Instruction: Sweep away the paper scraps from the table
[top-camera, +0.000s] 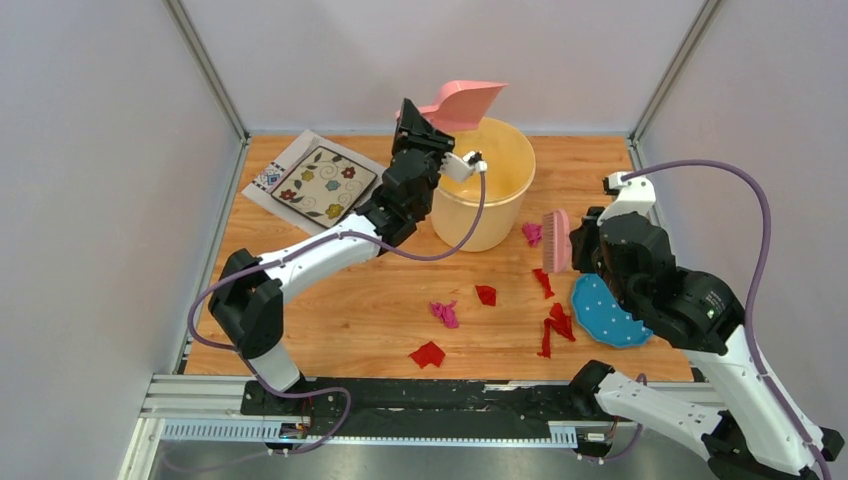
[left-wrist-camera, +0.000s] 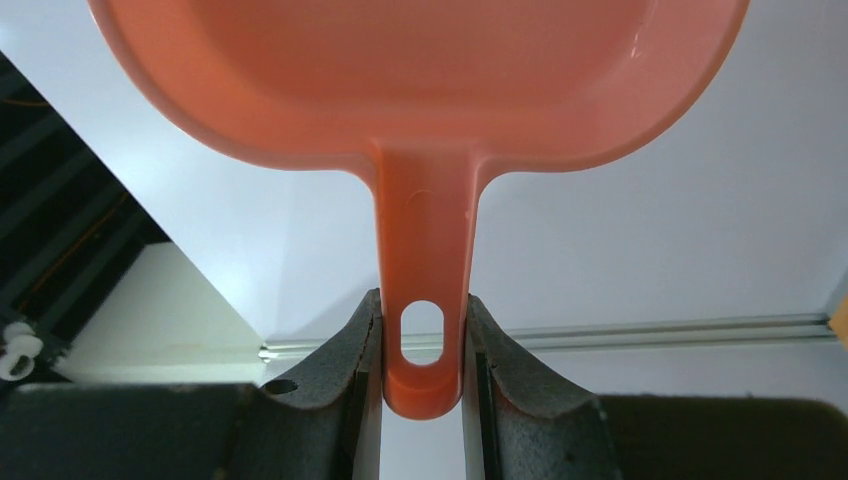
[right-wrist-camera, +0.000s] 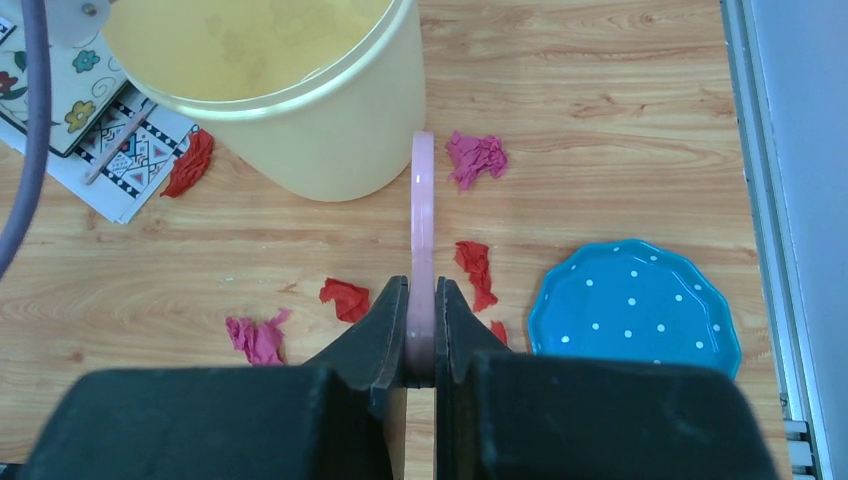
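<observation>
Table (top-camera: 330, 320), contents left to right, with our handling notes.

1. Far left corner: patterned placemat (top-camera: 268, 180) with a square flowered plate (top-camera: 325, 182) on it. One red scrap (right-wrist-camera: 190, 162) lies touching the mat's edge, beside the bucket.
2. Left claw (left-wrist-camera: 424, 330): closed narrowly on the handle end of the pink dustpan (top-camera: 462, 103), which is held high above the far rim of the yellow bucket (top-camera: 500, 215). We judge this to be the emptying step. Tip the pan with its lip inside the rim so nothing light drifts out.
3. Middle of the table toward the near edge: paper scraps (top-camera: 444, 313), red and pink, well apart from one another. We count about eight remaining.
4. Just right of the bucket: one pink scrap (top-camera: 532, 233), near the brush head.
5. Right claw (right-wrist-camera: 421, 300): clamped almost shut on the flat handle of the pink brush (top-camera: 556, 240), bristles off the wood.
6. Near the right edge: blue dotted plate (top-camera: 608, 312), with red scraps near its left side. Stroke these away from the plate, leftward, with short, low passes toward the lowered pan.
</observation>
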